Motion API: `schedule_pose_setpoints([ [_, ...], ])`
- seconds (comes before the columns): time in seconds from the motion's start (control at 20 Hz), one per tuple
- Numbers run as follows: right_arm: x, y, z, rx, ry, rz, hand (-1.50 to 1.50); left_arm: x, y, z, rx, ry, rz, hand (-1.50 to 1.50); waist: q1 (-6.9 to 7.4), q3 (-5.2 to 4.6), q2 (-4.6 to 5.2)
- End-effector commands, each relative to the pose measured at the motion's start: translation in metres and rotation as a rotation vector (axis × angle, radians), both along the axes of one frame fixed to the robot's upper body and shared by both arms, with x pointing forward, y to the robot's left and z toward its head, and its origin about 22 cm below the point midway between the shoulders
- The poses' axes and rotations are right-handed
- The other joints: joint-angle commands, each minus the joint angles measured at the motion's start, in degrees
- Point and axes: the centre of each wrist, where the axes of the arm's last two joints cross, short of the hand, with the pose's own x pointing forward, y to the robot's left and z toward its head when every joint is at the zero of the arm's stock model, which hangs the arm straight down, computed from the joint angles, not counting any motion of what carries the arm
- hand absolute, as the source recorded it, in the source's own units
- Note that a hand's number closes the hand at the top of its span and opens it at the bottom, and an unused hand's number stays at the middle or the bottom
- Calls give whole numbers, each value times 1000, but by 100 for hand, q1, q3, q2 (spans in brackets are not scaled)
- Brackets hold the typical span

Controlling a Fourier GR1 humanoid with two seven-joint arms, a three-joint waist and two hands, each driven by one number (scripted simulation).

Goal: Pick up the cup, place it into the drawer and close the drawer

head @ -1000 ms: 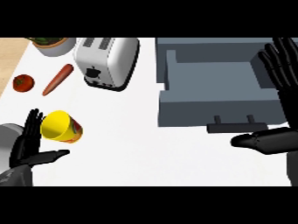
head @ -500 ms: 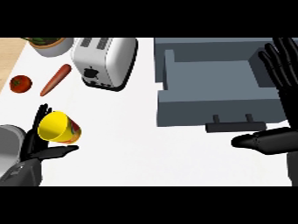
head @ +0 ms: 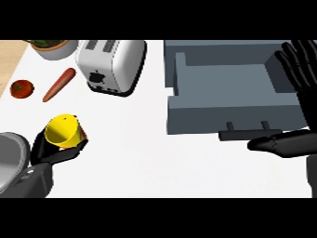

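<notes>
Yellow cup (head: 63, 131), open mouth up & tilted a bit, sits at the lower left of the white counter (head: 154, 162). We see the left hand (head: 51, 153) wrapped round its lower part, fingers curled on it from below, thumb on the right side, so it's grasping the cup. The grey drawer (head: 229, 88) stands pulled open at the upper right, well apart from the cup, w/ a dark handle (head: 247, 135) on its front. The right hand (head: 312, 83) shows at the right edge, fingers straight & up, thumb out toward the handle; it's released, holding nothing. Behind the cup: a toaster (head: 113, 65), a carrot (head: 58, 85) just left of it, a tomato (head: 22, 88) beside the carrot, and a potted plant at the top left.
</notes>
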Motion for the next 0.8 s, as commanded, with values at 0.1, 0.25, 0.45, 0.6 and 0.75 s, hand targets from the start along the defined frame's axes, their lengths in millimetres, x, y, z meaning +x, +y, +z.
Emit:
schedule_pose_setpoints([
  [0.1, 9, -2, -3, -3, -12, -26, -150, 3, 5, 6, 195, -207, 112, 150, 33, 2, 26],
  [0.25, -3, 2, 5, 15, 10, 0, -150, 12, -11, 6, 54, -279, 128, 150, -23, -1, -21],
  [0.45, 3, -8, 5, 44, 3, -34, -150, 35, -26, 20, -36, -340, 66, 150, 63, 16, -53],
  [0.6, -1, -24, -7, 16, -4, -33, -150, 40, -43, 19, -59, -344, 94, 150, 61, 20, -46],
  [0.75, -4, -12, 3, 2, 6, -30, -150, 55, -78, 25, -71, -383, 10, 150, 104, 25, -74],
])
